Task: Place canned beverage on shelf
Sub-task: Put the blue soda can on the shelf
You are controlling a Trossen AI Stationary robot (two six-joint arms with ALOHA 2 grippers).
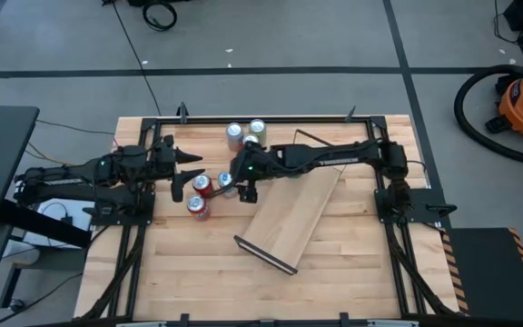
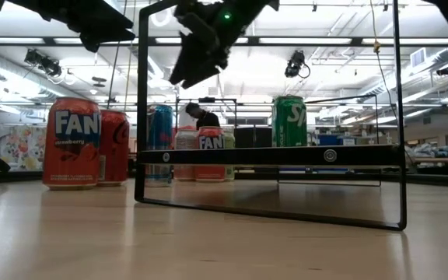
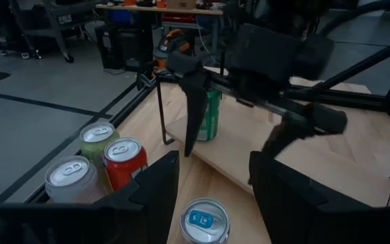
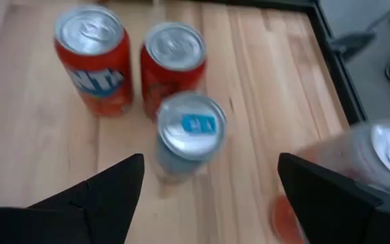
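Light-wood shelf (image 1: pixel 291 216), black wire frames at both short ends, lay aslant near the middle of the tabletop (image 1: pixel 352 282); one green can (image 3: pixel 209 114) already stood on it. Step in hand, by judgement: reaching for the next can. Right gripper (image 1: pixel 243 184), fingers spread wide and empty, hung above a silver-topped can with a blue tab (image 4: pixel 187 132), which stood on the tabletop just beside the shelf's far end. Two red cans (image 4: pixel 92 57) stood close to its left, a further three (image 1: pixel 245 131) near the far edge. Left gripper (image 1: pixel 186 174), fingers partly apart and holding nothing, waited toward the left edge, near the same cluster. Next move would call for a straight descent, fingers passing either side of the blue-tab can. Room was tight: red cans crowded one side, the shelf's wire frame and the left gripper stood near; the near half of the tabletop gave open passage.
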